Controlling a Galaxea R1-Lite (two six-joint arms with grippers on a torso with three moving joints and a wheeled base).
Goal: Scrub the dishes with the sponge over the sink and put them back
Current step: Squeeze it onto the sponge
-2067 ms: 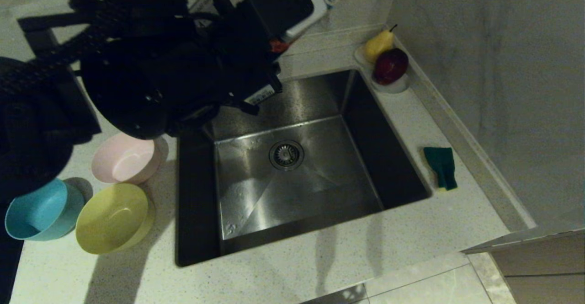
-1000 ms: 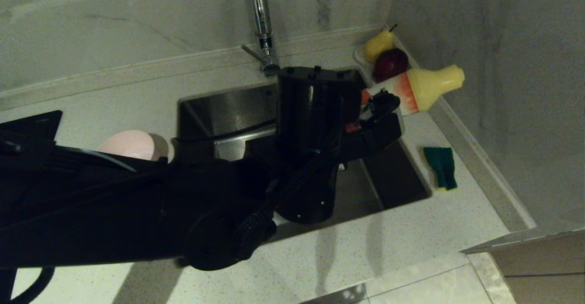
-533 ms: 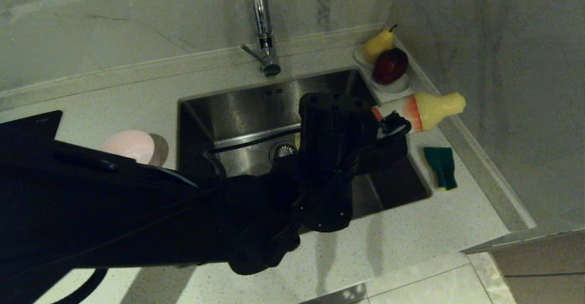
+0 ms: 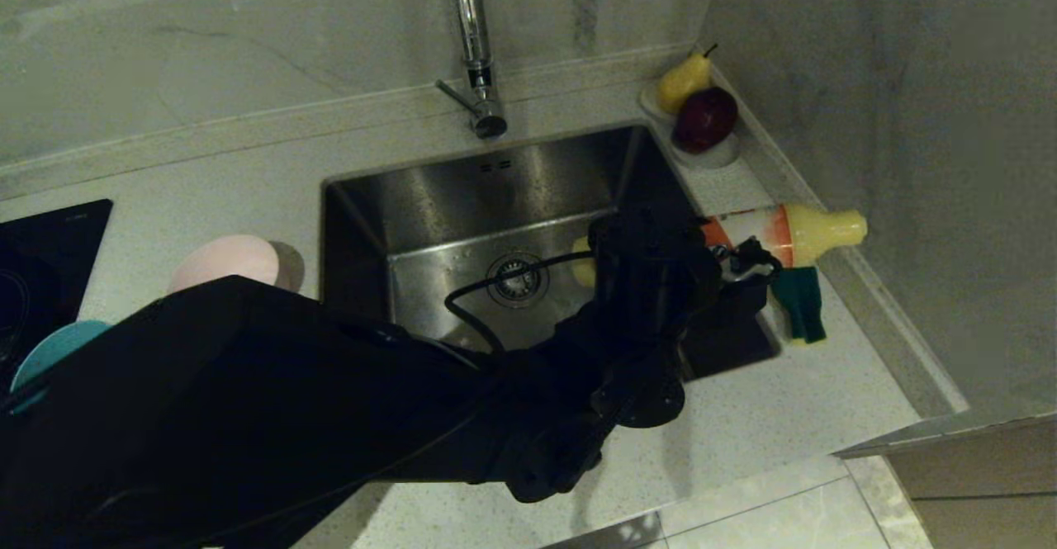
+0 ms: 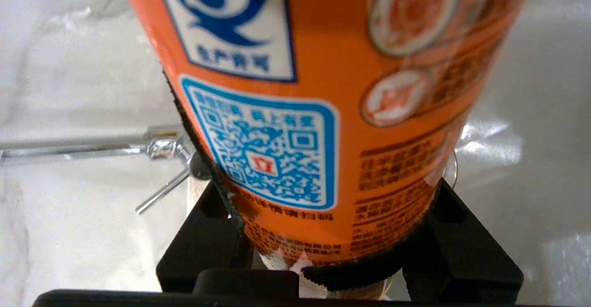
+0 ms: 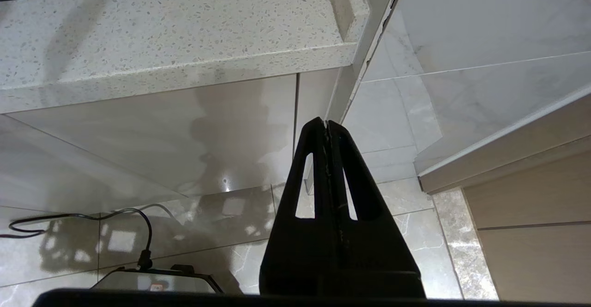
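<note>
Beside speckled pale countertop (image 4: 743, 417), marble-look walls, left claw (image 4: 747, 256) gripping detergent bottle (image 4: 780, 231)

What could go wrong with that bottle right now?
The left gripper holds the dish soap bottle lying level, yellow cap end over the sponge: soap may run out there too early. The jaws clamp only its middle, so it could slip and drop onto the counter or into the sink.
</note>
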